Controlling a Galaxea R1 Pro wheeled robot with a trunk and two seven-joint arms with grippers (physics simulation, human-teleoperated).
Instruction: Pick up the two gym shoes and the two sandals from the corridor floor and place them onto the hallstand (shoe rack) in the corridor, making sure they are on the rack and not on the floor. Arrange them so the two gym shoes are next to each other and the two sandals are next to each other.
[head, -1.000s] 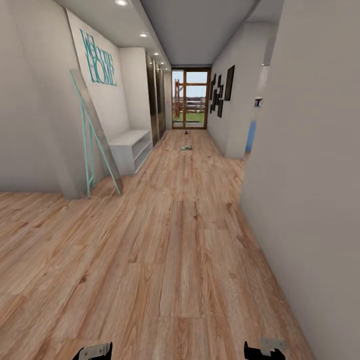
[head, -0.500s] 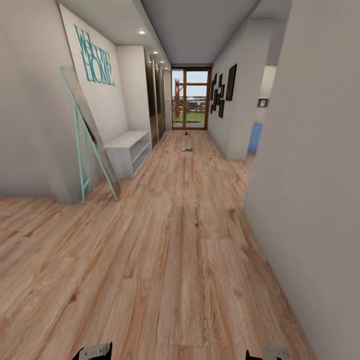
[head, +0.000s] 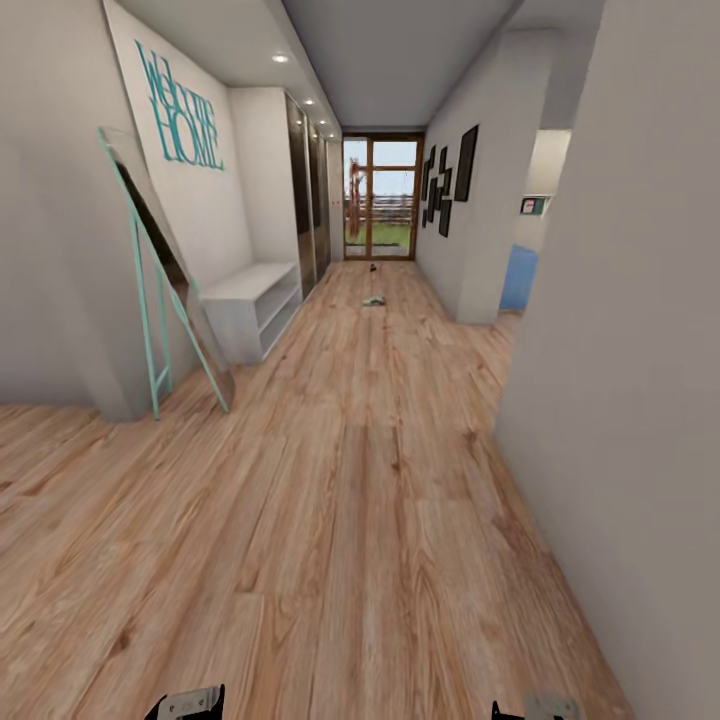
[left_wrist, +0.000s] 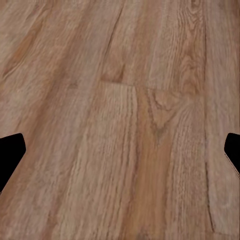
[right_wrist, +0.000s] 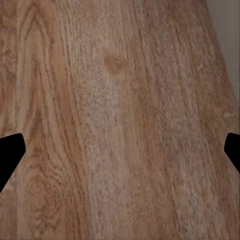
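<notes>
Grainy light-brown wood planks of the corridor floor (head: 360, 480) run between smooth white walls. Far down it lies a small pale gym shoe (head: 373, 298), a dark speck beyond too small to identify. Left tool (left_wrist: 120, 155) and right tool (right_wrist: 120, 155) hang spread wide, empty, over bare planks.

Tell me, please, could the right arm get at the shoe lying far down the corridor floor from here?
Probably not: the shoe lies far down the floor, while the right gripper hangs near the robot; nothing blocks the way, so driving closer should do.
</notes>
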